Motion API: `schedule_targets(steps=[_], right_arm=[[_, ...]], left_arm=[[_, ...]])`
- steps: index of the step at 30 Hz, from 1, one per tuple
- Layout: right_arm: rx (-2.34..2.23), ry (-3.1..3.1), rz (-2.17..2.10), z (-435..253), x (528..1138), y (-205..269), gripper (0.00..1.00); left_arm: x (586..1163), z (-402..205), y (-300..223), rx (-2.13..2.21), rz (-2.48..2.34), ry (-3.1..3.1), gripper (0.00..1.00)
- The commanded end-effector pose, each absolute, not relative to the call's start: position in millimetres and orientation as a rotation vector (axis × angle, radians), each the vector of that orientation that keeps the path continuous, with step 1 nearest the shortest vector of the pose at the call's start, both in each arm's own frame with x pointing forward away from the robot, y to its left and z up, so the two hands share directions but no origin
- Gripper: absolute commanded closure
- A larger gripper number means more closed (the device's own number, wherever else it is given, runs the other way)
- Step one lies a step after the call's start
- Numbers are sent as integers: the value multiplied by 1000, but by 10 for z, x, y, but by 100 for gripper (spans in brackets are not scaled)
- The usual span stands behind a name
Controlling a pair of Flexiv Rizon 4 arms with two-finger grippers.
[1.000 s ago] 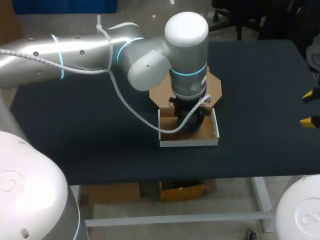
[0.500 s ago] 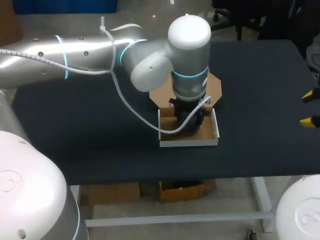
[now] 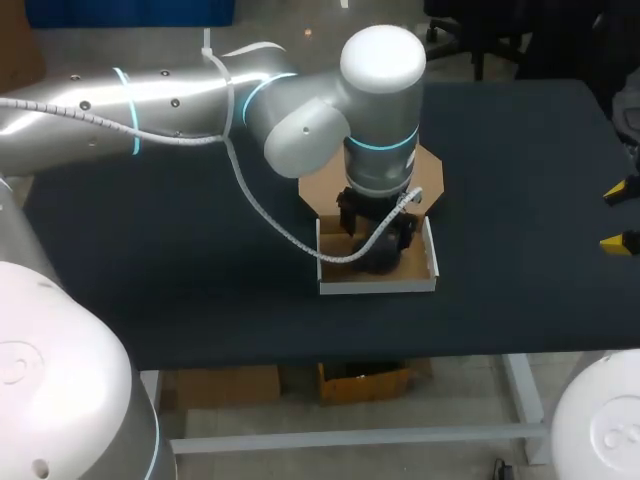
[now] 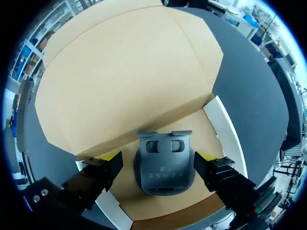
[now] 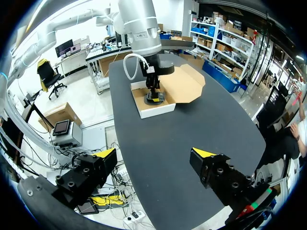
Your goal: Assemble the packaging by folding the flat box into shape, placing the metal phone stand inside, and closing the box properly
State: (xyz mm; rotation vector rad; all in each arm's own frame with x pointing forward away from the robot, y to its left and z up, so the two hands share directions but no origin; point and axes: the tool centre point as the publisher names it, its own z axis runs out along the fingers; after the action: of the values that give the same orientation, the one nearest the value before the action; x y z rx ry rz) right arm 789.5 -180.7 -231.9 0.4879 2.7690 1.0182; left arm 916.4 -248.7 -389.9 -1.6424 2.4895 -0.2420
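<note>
**Fingers [image 4: 98,175] apart, phone stand [image 4: 164,167] in the box**

We judge the dark table [image 3: 180,260] slick: the open box [image 3: 377,285], centre frame, could skid if a finger clips its wall. That phone stand lies inside, between our left gripper's [image 4: 156,158] spread, empty fingers. Our right gripper [image 5: 154,154] hangs open, well apart.

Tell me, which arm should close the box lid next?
Left, probably. The left end effector hangs over the box, open around the stand, with the lid just ahead. The right end effector sits far off at the table edge.
</note>
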Motion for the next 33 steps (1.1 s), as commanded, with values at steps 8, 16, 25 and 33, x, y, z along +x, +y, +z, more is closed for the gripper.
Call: schedule_targets(steps=[8,16,25,33], right_arm=[[488,2768,1017,-2309,7878,-1808,0],[488,2768,1017,-2309,7878,-1808,0],[488,2768,1017,-2309,7878,-1808,0],[488,2768,1017,-2309,7878,-1808,0]], left_arm=[[9201,-3803,-2438,-1810,-181,2344,0],[9197,-3785,-2421,-1989,-109,2221,0],[9179,-3811,-2389,-2120,-78,2181,0],[9106,-3744,-2263,-2176,-85,2230,0]])
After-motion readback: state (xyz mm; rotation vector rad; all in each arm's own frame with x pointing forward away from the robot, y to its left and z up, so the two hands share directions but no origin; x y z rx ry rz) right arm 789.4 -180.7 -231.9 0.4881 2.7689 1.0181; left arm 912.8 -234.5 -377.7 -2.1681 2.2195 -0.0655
